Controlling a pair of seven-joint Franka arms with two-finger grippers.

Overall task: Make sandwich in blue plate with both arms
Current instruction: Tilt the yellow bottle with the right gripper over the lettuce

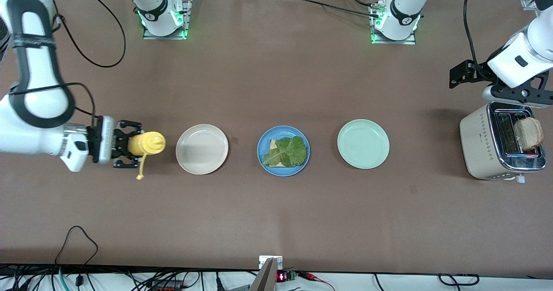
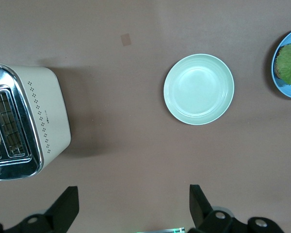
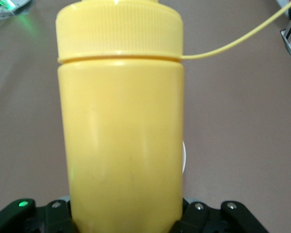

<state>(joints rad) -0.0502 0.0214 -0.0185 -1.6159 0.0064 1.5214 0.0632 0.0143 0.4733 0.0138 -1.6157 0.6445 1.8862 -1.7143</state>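
Here my right gripper (image 1: 129, 144) clamps the yellow squeeze bottle (image 1: 148, 143) beside the beige plate (image 1: 201, 149), likely to sauce the lettuce (image 1: 287, 151) on the blue plate (image 1: 283, 169), while my left gripper (image 2: 133, 206) hangs spread above the toaster (image 1: 479, 146) holding toast (image 1: 529, 133).

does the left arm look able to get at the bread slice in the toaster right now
Probably yes. The left claw is open and empty, above the toaster. The bread slice sticks up out of its slot with nothing on top of it.
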